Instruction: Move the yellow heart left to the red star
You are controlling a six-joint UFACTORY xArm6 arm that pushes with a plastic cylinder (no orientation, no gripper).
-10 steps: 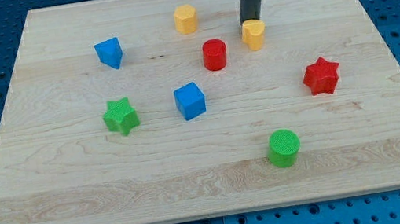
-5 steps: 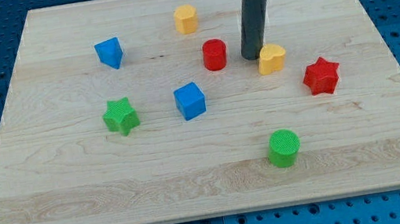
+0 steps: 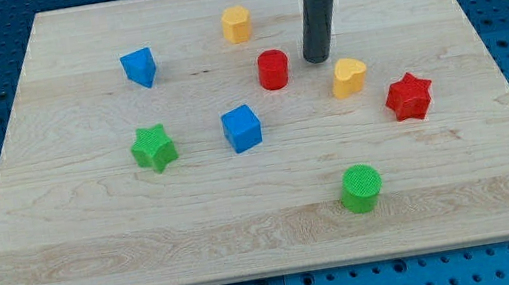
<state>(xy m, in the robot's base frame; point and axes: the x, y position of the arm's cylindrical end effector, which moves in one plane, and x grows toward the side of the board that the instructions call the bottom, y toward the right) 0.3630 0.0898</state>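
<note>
The yellow heart (image 3: pixel 349 77) lies on the wooden board (image 3: pixel 97 237), right of centre. The red star (image 3: pixel 408 96) sits just to its lower right, a small gap between them. My tip (image 3: pixel 318 58) stands on the board up and to the left of the yellow heart, not touching it, and just right of the red cylinder (image 3: pixel 273 69).
A yellow block (image 3: pixel 236 25) is at the top centre. A blue block (image 3: pixel 138 68) is at the upper left, a blue cube (image 3: pixel 242 128) in the middle, a green star (image 3: pixel 153 147) to its left, and a green cylinder (image 3: pixel 361 188) at the lower right.
The yellow heart was pushed down and to the right, toward the red star. My tip has since pulled back and away from it.
</note>
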